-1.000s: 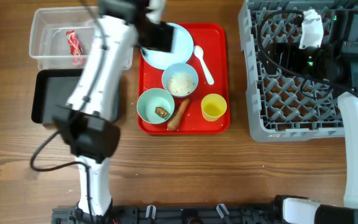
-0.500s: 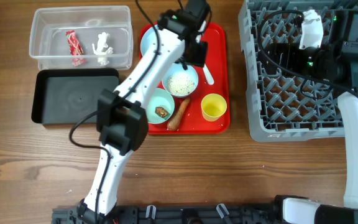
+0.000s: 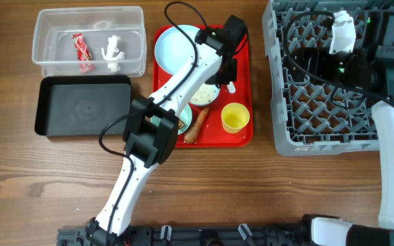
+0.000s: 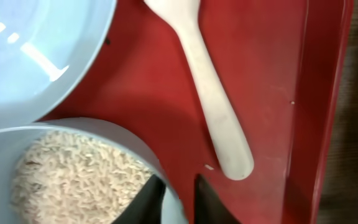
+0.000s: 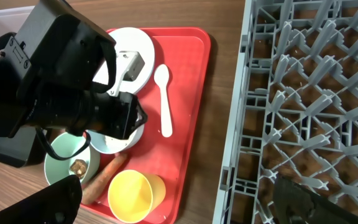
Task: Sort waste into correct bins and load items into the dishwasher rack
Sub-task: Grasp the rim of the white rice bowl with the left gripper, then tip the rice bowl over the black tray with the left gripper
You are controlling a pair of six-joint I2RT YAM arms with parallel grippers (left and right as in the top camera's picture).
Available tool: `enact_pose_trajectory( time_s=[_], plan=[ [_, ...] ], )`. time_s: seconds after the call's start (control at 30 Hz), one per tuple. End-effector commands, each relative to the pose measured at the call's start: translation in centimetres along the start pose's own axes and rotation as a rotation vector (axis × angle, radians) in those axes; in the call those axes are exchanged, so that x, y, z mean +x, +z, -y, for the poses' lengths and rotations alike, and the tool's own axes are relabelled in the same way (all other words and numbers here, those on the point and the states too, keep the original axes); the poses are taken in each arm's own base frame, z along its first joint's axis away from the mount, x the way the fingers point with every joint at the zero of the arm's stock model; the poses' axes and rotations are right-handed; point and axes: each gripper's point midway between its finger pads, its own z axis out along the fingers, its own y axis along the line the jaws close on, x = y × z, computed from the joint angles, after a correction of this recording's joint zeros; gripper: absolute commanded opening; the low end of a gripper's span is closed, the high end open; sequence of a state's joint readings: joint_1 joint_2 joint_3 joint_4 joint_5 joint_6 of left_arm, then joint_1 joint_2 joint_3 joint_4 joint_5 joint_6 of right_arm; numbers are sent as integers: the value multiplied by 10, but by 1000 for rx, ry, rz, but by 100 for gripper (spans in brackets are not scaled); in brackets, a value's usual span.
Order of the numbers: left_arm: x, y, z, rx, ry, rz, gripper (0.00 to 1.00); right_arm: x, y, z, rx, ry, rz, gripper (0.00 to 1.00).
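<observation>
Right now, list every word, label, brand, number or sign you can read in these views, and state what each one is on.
No text can be read in any view.
The red wrapper in the clear tub has pale markings, too small and blurred to read.
The red tray and the grey rack show no print.

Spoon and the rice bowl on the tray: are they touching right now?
Apart. The left wrist view shows a strip of bare red tray running between the spoon and the rim of the rice bowl along the spoon's whole length.
</observation>
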State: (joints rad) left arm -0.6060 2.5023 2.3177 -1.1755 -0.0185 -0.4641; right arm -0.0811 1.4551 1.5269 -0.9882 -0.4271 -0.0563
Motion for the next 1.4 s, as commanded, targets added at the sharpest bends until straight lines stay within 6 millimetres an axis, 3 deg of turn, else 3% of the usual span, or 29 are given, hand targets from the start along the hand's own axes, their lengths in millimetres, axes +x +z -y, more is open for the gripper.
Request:
enact_pose_trajectory(
  time_s=[0.0, 0.17, 0.3, 0.37, 0.5, 0.6, 0.7, 0.87, 0.97, 1.03, 1.07, 1.17, 1.2, 1.37],
  plan=[
    [1, 18, -7, -40, -17, -10, 16, -5, 1, -5, -21, 0, 7, 100],
    [9, 38, -11, -62, -16, -48, 15, -4, 1, -4, -18, 1, 3, 100],
    [7, 38, -10, -58, -16, -41, 14, -5, 1, -4, -18, 0, 6, 100],
    [8, 38, -10, -58, -15, -42, 4, -5, 1, -4, -18, 0, 6, 100],
    [5, 27, -7, -38, -16, -33, 4, -5, 1, -4, -18, -1, 8, 100],
    [4, -5, 1, 17, -17, -22, 4, -5, 1, 0, 6, -3, 8, 100],
    [0, -55, 10, 84, -16, 26, 4, -5, 1, 0, 5, -2, 7, 100],
    [-5, -131, -3, 127, -33, 111, 4, -6, 1, 0, 5, -3, 9, 100],
    [-5, -174, -42, 115, -100, 133, 4, -5, 1, 0, 5, -3, 9, 100],
    [-3, -196, -86, 83, -183, 123, 4, -6, 1, 0, 5, -4, 13, 100],
    [1, -209, -128, 48, -266, 104, 4, -8, 1, 0, 6, -8, 21, 100],
    [12, -217, -184, -7, -347, 49, 4, -11, 1, 0, 6, -12, 30, 100],
    [22, -218, -214, -37, -383, 1, 4, -11, 1, 0, 6, -13, 33, 100],
    [39, -206, -281, 50, -450, -98, 4, -11, 1, 2, 14, -15, 32, 100]
  ],
)
